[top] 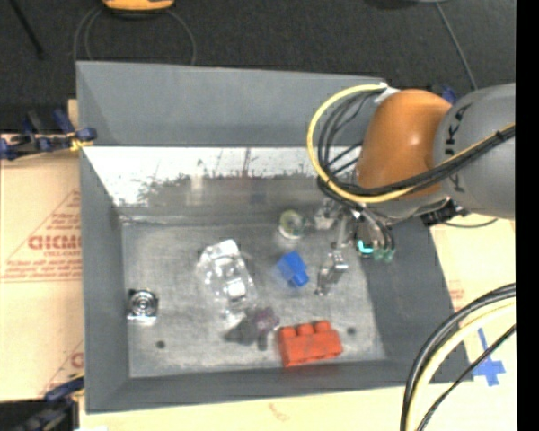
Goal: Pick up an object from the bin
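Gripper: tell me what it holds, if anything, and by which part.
Nothing is held. The gripper hangs over bare bin floor, beside the small blue block, not touching it.

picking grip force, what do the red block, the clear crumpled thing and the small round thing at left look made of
Red block: likely hard plastic, matte, studded top like a toy brick. Clear crumpled thing: probably thin glossy plastic, see-through with white glints. Small round thing: seemingly metal, shiny silver rings.
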Available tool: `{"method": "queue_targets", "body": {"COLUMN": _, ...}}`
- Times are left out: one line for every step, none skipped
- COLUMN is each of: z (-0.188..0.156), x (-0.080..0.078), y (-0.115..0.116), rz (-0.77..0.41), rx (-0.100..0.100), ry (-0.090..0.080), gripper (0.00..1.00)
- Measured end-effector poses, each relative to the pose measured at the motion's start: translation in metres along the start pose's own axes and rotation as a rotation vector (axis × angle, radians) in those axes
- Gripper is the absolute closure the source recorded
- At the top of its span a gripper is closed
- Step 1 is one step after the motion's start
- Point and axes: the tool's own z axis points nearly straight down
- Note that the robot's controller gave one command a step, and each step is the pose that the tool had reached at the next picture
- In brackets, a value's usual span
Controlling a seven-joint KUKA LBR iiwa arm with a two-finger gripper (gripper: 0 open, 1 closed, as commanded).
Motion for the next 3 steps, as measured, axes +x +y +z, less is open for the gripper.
{"method": "queue_targets", "body": {"z": 0.062, "x": -0.002, "y": -0.002, "rz": -0.484, "rx": 0.0, "ry": -0.006, "gripper": 0.0}}
{"method": "queue_targets", "body": {"z": 0.067, "x": -0.003, "y": 0.037, "rz": -0.608, "rx": 0.007, "ry": -0.012, "gripper": 0.0}}
{"method": "queue_targets", "body": {"z": 0.067, "x": -0.04, "y": -0.009, "rz": -1.071, "rx": 0.003, "ry": -0.014, "gripper": 0.0}}
